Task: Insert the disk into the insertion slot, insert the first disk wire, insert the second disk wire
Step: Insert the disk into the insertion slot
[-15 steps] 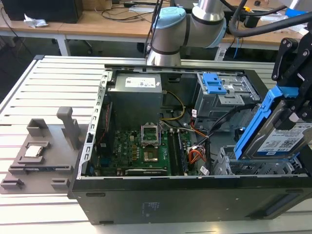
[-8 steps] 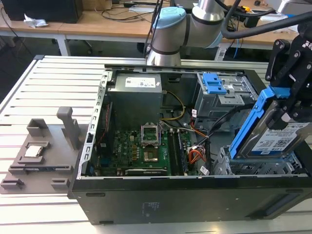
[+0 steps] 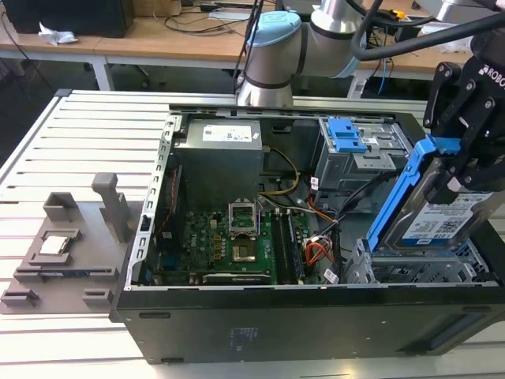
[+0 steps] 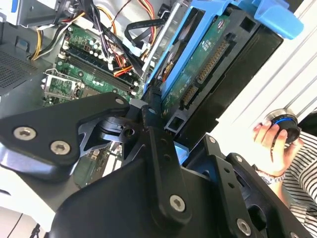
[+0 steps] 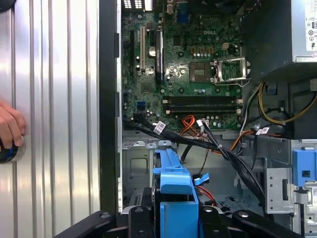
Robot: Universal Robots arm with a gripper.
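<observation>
Claw (image 3: pixel 461 162) gripping disk (image 3: pixel 443 223) — slatted metal table (image 3: pixel 79 138), desks (image 3: pixel 158 35) behind

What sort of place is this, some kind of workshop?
Probably a robotics lab or test workshop: a robot arm holds the disk at an opened computer case on a slatted metal table, with cable-strewn wooden desks behind.

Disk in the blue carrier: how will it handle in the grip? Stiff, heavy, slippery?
Probably rigid: the disk is a metal slab with a circuit board, so it should not flex. It is likely heavy for its size and is held tilted by the gripper, so it may pivot. The blue carrier looks like thin plastic and may bend slightly.
</observation>
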